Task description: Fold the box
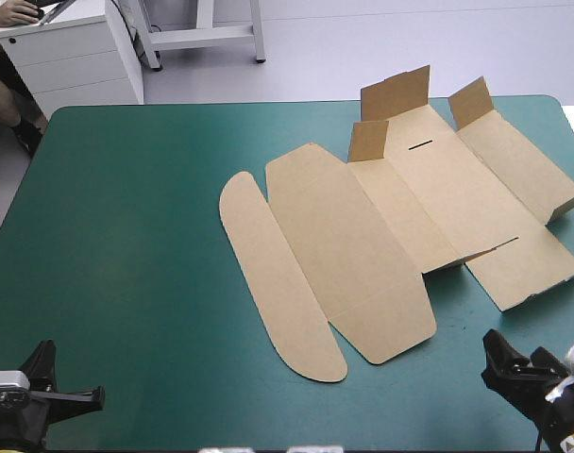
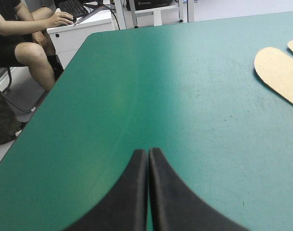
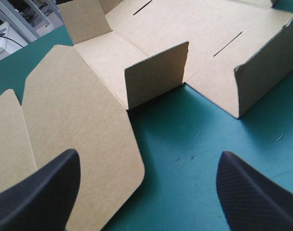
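The brown box (image 1: 400, 208) lies as a cut sheet on the right half of the teal-green table, mostly flat, with several small flaps standing up at its far and right edges. Its long rounded lid flap (image 1: 278, 274) points toward the table's middle. My left gripper (image 1: 65, 396) rests at the near left corner, shut, its fingers (image 2: 137, 192) meeting in an arch with only the box's rounded flap tip (image 2: 279, 72) far ahead to the side. My right gripper (image 3: 146, 187) stands open at the near right, above bare cover just short of the box's (image 3: 151, 53) raised flap (image 3: 156, 74).
The teal-green cover (image 1: 126, 245) stretches bare across the left half of the table. A white cabinet (image 1: 75, 52) stands beyond the far left corner.
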Tool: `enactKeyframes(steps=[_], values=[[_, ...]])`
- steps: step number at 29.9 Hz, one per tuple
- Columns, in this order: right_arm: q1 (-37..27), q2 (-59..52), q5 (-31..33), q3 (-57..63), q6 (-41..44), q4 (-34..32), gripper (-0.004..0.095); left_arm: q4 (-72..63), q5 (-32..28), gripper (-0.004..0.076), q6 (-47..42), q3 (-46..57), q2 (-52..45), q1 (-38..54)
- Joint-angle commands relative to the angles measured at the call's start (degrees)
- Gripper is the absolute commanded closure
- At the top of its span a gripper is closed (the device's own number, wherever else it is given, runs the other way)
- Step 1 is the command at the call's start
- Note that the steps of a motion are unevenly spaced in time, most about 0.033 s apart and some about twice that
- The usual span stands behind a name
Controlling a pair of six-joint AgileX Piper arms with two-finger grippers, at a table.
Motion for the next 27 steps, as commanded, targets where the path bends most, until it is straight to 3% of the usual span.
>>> enactKeyframes(steps=[1,5,12,24,27], values=[[-0.2,7.4,-4.4,-4.7,4.0,2.8,0.0190,-0.2,-4.2,0.0734,-0.3,-1.1,-0.7,-0.2],[-0.2,15.6,-6.9,-9.0,7.4,2.8,0.0190,-0.2,-4.2,0.0734,-0.3,-1.1,-0.7,-0.2],[-0.2,32.5,-11.7,-16.9,20.4,3.5,0.0188,-0.2,-4.2,0.0734,-0.3,-1.1,-0.7,-0.2],[-0.2,57.8,-13.9,-23.4,21.8,22.1,0.0190,-0.2,-4.2,0.0734,-0.3,-1.1,-0.7,-0.2],[-0.2,60.5,-15.1,-23.4,22.2,22.4,0.0194,-0.2,-4.2,0.0734,-0.3,-1.1,-0.7,-0.2]])
